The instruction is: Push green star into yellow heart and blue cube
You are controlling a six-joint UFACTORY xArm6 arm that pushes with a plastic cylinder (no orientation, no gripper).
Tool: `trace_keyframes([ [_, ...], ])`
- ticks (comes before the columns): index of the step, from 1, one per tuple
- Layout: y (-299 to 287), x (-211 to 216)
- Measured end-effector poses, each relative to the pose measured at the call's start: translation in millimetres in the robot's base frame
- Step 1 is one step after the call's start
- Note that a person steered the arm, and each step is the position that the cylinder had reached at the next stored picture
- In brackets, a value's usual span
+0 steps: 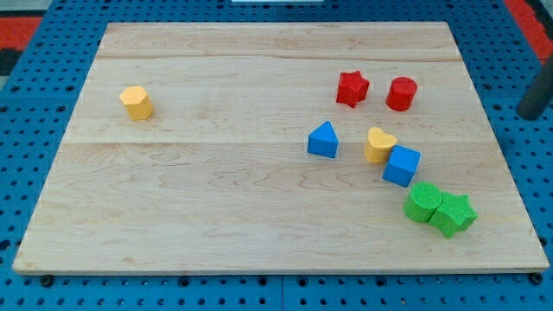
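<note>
The green star (455, 213) lies near the board's lower right, touching a second green block (422, 202) on its left. The blue cube (402, 165) sits just above and left of them, touching the yellow heart (378, 144) at its upper left. My tip (528, 116) shows as a dark rod at the view's right edge, off the board, well above and right of the green star and touching no block.
A blue triangle (323, 140) lies left of the heart. A red star (352, 88) and a red cylinder (402, 93) sit above it. A yellow hexagon (136, 102) is at the far left. The wooden board (216, 216) rests on a blue pegboard.
</note>
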State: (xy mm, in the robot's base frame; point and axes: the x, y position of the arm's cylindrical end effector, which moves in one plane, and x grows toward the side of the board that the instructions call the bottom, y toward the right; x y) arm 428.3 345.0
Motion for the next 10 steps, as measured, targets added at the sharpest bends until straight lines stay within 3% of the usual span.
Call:
trace_keyframes([
  [1,-27.2,82.7],
  [2,-14.5,126.9],
  [3,-40.6,163.9],
  [6,-180.3,148.6],
  [10,-193.7,73.5],
])
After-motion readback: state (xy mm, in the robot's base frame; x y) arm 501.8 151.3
